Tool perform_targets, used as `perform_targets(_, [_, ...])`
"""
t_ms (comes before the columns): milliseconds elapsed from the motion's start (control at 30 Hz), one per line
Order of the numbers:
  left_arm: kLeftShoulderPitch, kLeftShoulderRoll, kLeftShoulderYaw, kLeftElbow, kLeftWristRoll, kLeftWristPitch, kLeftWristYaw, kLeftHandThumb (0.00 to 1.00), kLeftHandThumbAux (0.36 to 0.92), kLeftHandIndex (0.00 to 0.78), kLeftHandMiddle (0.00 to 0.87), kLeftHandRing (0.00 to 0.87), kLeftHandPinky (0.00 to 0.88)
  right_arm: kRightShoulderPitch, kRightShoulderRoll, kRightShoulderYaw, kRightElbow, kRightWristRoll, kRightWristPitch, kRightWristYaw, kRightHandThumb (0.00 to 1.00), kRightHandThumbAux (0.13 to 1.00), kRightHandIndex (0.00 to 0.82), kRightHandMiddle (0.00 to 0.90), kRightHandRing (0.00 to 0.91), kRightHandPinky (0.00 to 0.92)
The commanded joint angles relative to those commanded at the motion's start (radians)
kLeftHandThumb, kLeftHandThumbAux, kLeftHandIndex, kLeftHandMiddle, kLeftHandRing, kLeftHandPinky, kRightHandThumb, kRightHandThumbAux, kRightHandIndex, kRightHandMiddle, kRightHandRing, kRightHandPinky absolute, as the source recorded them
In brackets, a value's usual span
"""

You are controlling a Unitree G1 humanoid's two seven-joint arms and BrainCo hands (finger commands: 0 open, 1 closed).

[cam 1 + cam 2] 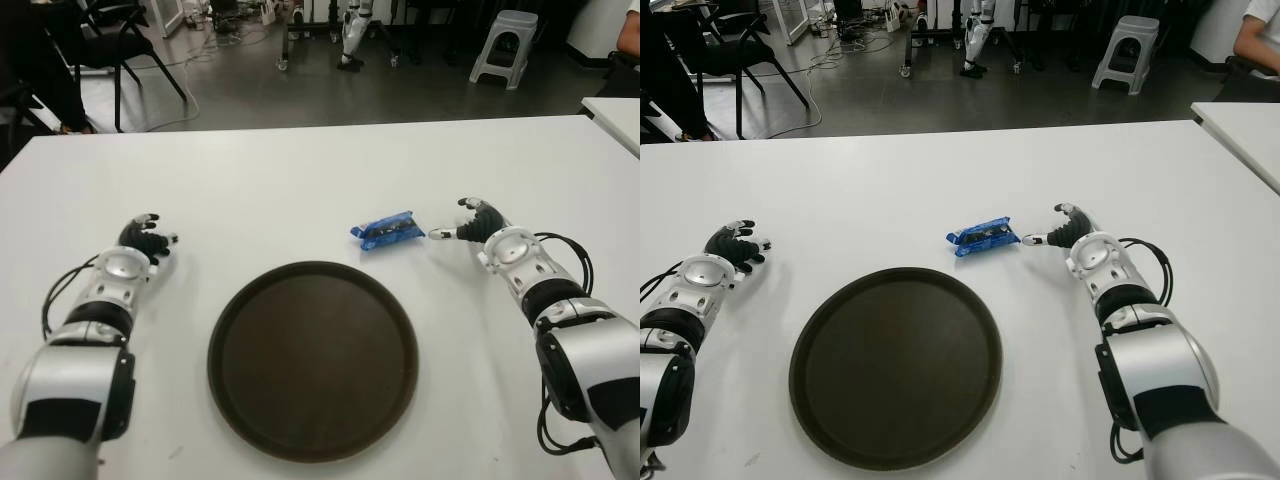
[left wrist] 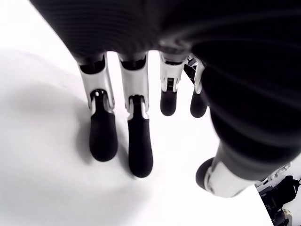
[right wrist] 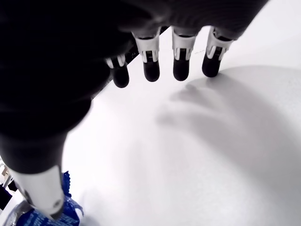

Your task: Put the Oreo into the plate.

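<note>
A blue Oreo pack (image 1: 388, 230) lies on the white table (image 1: 300, 180), just beyond the far right rim of the round dark plate (image 1: 312, 358). My right hand (image 1: 470, 225) hovers right beside the pack's right end, fingers spread, thumb tip pointing at it with a small gap. In the right wrist view the pack's blue wrapper (image 3: 42, 217) shows under the thumb (image 3: 40, 188), and nothing is held. My left hand (image 1: 145, 240) shows left of the plate with relaxed, empty fingers (image 2: 139, 150).
Beyond the table's far edge is grey floor with a black chair (image 1: 110, 40), a white stool (image 1: 505, 45) and cables. Another white table corner (image 1: 615, 110) shows at the far right. A person's arm (image 1: 1258, 30) is at the upper right.
</note>
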Motion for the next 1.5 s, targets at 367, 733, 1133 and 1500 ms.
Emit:
perform_targets(367, [0.001, 0.0, -0.006, -0.001, 0.006, -0.002, 0.003, 0.158, 0.74, 0.114, 0.111, 0.151, 0.173, 0.0, 0.0, -0.005, 0.0, 0.007, 0.0, 0.009, 0.0, 0.692, 0.05, 0.029, 0.02, 0.0])
perform_targets(733, [-0.001, 0.0, -0.01, -0.001, 0.009, -0.001, 0.0, 0.171, 0.741, 0.106, 0.11, 0.151, 0.173, 0.001, -0.001, -0.001, 0.0, 0.002, -0.006, 0.005, 0.0, 0.676, 0.047, 0.017, 0.004, 0.0])
perform_targets(1133, [0.002, 0.003, -0.016, 0.0, 0.009, -0.008, -0.003, 0.176, 0.742, 0.113, 0.118, 0.16, 0.197, 0.002, 0.001, -0.01, 0.0, 0.01, 0.001, 0.0, 0.0, 0.677, 0.047, 0.016, 0.008, 0.0])
perform_targets(1500, [0.001, 0.001, -0.006, -0.001, -0.002, -0.008, -0.006, 0.18, 0.77, 0.156, 0.143, 0.19, 0.237, 0.005, -0.003, -0.003, 0.0, 0.002, -0.016, 0.003, 0.0, 0.674, 0.048, 0.023, 0.01, 0.0])
